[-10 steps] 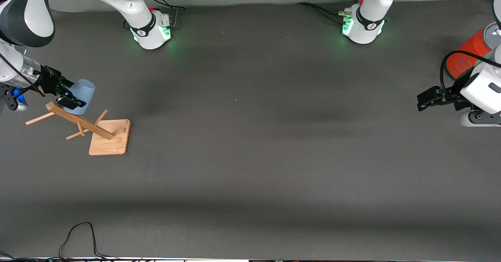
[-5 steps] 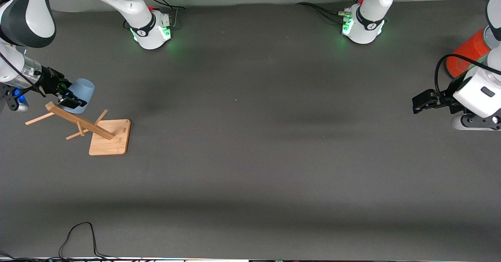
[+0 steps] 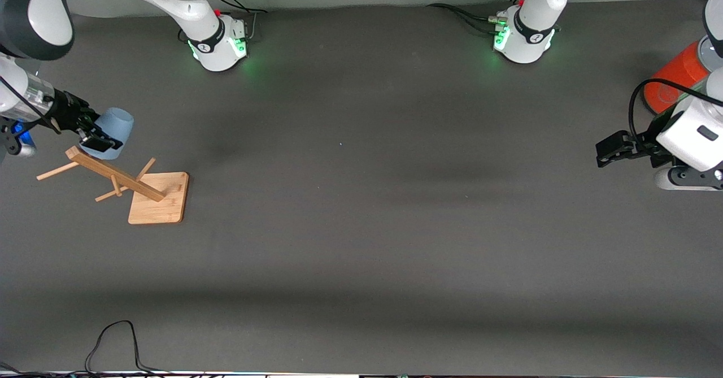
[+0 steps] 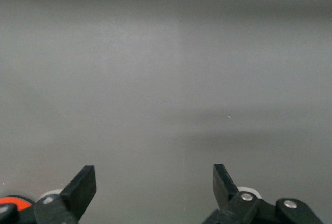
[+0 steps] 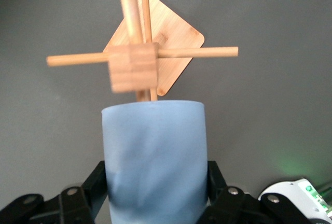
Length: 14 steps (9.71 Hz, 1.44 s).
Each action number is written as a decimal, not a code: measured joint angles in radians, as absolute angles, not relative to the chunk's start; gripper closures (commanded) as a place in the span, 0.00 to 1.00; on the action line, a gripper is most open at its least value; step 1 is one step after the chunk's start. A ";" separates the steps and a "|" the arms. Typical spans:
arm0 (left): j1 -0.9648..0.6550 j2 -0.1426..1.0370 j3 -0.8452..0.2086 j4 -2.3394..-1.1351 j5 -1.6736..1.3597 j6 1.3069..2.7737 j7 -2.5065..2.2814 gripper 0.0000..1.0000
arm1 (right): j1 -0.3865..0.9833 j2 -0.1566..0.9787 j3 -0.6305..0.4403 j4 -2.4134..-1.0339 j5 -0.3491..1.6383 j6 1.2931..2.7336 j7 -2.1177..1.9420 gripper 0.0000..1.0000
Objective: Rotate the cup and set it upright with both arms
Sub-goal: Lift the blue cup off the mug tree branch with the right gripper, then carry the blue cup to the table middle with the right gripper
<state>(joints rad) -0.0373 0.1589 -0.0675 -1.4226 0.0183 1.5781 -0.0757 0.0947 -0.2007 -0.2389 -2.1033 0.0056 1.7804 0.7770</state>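
The pale blue cup [image 3: 114,130] lies on its side in my right gripper [image 3: 101,135], held in the air over the top of the wooden peg stand [image 3: 116,179] at the right arm's end of the table. In the right wrist view the cup [image 5: 154,156] fills the space between the two black fingers [image 5: 98,182], which press on its sides. My left gripper [image 3: 610,146] is open and empty, held above bare mat at the left arm's end; its two fingertips [image 4: 83,185] stand wide apart in the left wrist view.
The peg stand has a square bamboo base [image 3: 160,198] and a leaning post with cross pegs [image 5: 130,58]. An orange-red canister with a grey lid [image 3: 675,75] stands beside the left arm. A black cable [image 3: 113,344] loops at the table's near edge.
My right gripper has lifted the cup slightly, up off the peg stand's top. My left gripper has barely moved.
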 measured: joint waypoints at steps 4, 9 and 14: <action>-0.037 0.162 -0.067 -1.411 0.018 1.578 -0.075 0.00 | 0.232 -0.295 -0.227 -2.072 0.007 1.653 0.970 0.55; -0.035 0.172 -0.061 -1.409 0.019 1.578 -0.075 0.00 | 0.591 -0.259 -0.221 -1.983 0.083 1.636 1.499 0.57; -0.033 0.193 -0.059 -1.407 0.019 1.578 -0.075 0.00 | 0.891 0.161 -0.216 -1.644 0.096 1.717 2.009 0.57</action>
